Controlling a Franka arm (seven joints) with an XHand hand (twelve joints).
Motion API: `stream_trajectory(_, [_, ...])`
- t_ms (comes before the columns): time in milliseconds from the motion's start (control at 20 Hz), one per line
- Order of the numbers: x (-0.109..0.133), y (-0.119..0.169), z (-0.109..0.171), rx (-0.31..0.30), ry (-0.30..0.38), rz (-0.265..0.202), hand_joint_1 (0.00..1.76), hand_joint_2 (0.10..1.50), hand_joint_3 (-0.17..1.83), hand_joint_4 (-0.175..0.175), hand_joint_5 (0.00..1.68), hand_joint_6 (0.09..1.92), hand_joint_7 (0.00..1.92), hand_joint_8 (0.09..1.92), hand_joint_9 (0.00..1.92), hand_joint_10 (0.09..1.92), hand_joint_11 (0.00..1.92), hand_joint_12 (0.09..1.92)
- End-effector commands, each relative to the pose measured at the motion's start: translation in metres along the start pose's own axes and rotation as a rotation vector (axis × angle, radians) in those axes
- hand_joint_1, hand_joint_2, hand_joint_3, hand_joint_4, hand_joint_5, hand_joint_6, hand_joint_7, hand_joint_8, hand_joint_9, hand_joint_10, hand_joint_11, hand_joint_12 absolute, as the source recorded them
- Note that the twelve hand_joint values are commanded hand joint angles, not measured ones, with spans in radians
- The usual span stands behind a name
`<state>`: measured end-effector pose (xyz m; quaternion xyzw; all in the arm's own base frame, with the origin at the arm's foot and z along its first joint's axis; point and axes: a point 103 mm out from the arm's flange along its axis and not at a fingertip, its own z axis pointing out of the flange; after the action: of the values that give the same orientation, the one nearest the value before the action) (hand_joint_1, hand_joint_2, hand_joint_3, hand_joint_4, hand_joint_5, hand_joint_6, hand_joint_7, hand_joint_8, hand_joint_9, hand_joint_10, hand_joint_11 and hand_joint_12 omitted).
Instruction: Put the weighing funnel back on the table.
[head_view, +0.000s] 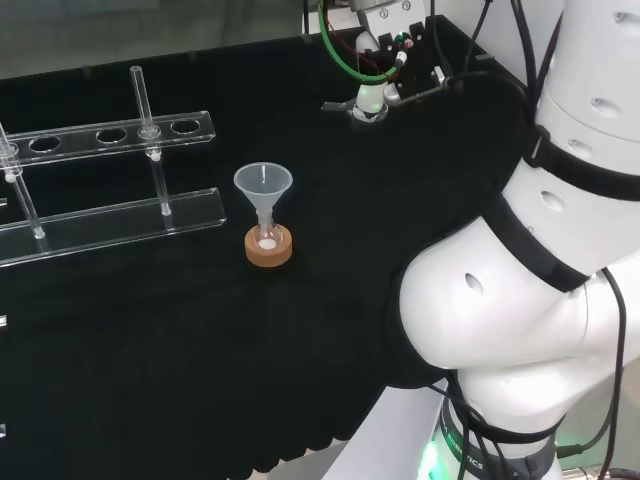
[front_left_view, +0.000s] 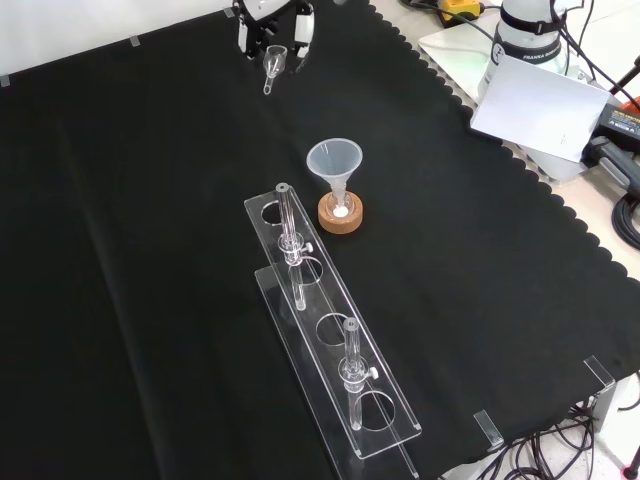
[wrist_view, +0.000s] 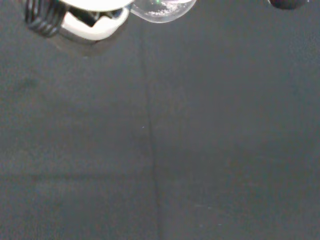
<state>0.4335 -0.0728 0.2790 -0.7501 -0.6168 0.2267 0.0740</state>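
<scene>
The weighing funnel (head_view: 367, 107), a small clear scoop with a short stem, hangs under my hand (head_view: 384, 52) near the far edge of the cloth in the head view. In the front view the weighing funnel (front_left_view: 272, 66) sits between the dark fingers (front_left_view: 302, 30) of the hand (front_left_view: 266, 12) at the top, stem pointing down, well above the cloth. My fingers are curled on it. Close up in the wrist view, the weighing funnel (wrist_view: 160, 9) shows beside a white part of the hand (wrist_view: 90, 26), over bare black cloth.
The big funnel (head_view: 263, 182) stands in a small flask on a cork ring (head_view: 269, 250) mid-cloth. A clear tube rack (front_left_view: 330, 340) with upright glass tubes lies nearer the front view's camera. White papers (front_left_view: 535, 100) and cables lie off the cloth's right edge there.
</scene>
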Motion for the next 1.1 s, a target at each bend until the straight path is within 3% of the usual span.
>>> stream_trajectory(50, [0.036, 0.028, 0.022, 0.006, 0.015, -0.105, 1.12, 0.69, 0.6, 0.175, 1.27, 0.66, 1.4, 0.27, 1.62, 0.09, 1.5, 0.55])
stream_trajectory(1100, [0.041, 0.089, 0.066, 0.053, 0.026, -0.143, 1.12, 0.69, 0.6, 0.175, 1.27, 0.66, 1.4, 0.27, 1.62, 0.09, 1.5, 0.55])
